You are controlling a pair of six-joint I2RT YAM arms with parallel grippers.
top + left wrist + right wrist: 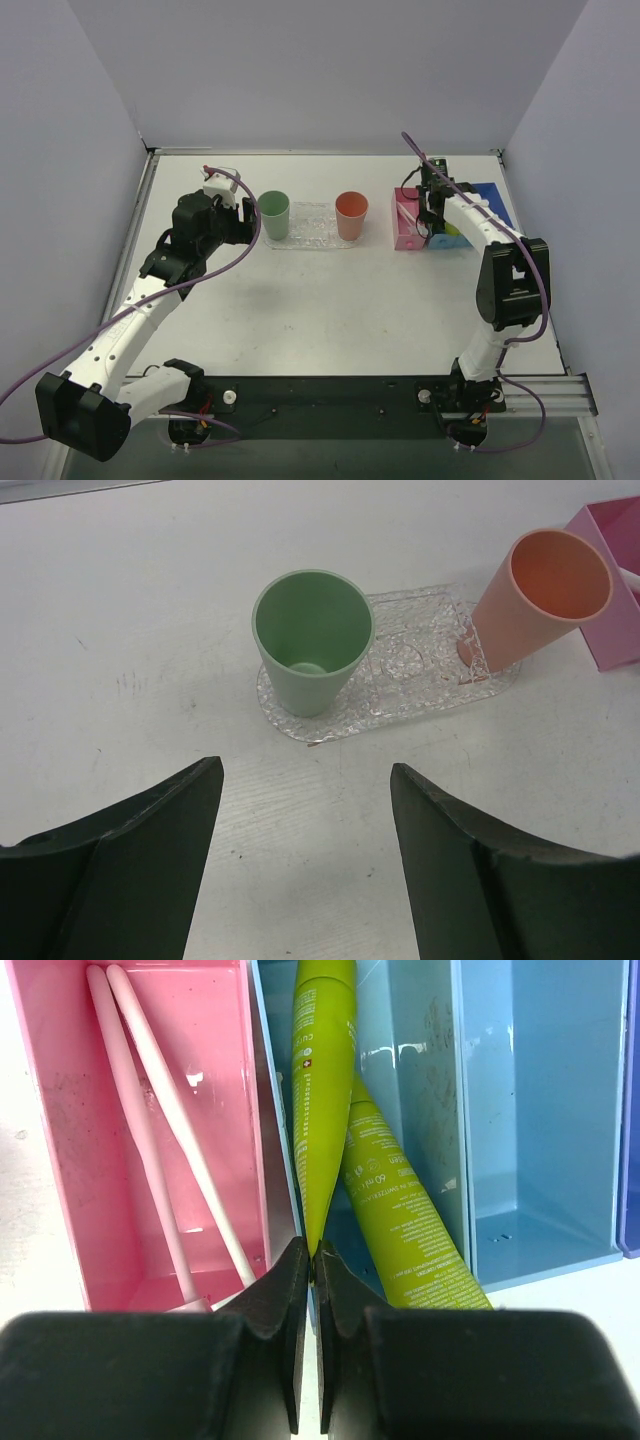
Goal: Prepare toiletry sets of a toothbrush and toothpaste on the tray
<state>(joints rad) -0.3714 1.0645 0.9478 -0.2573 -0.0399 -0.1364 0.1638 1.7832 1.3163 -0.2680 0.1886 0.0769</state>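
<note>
The lime-green tube (pixel 322 1090) lies in the blue bin (pixel 530 1160). Its thin crimped tail points toward the right gripper (pixel 312 1260), whose jaws are pressed all but together on that flat seam. We judge the tail was chosen because it is the slimmest part to pinch, while the body leans along the bin's wall. A second tube (pixel 400 1210) lies beside and partly under the first, crossing it at a slant, so we count two tubes.

Next door, in the pink bin (pixel 50 1110), two toothbrushes (pixel 180 1120) lie side by side with nothing touching them.

Well apart to the left, the tray (pixel 415 670) rests on the table (pixel 120 600). A green cup (pixel 310 640) stands at one end and a salmon cup (pixel 540 595) at the other (two cups, so we take it two sets are wanted). Both cups look empty from the left wrist view, and we see no tube or brush on the tray.

The left gripper (pixel 305 770) hangs over the table just short of the tray, jaws spread wide and holding nothing. We read it as waiting its turn.
</note>
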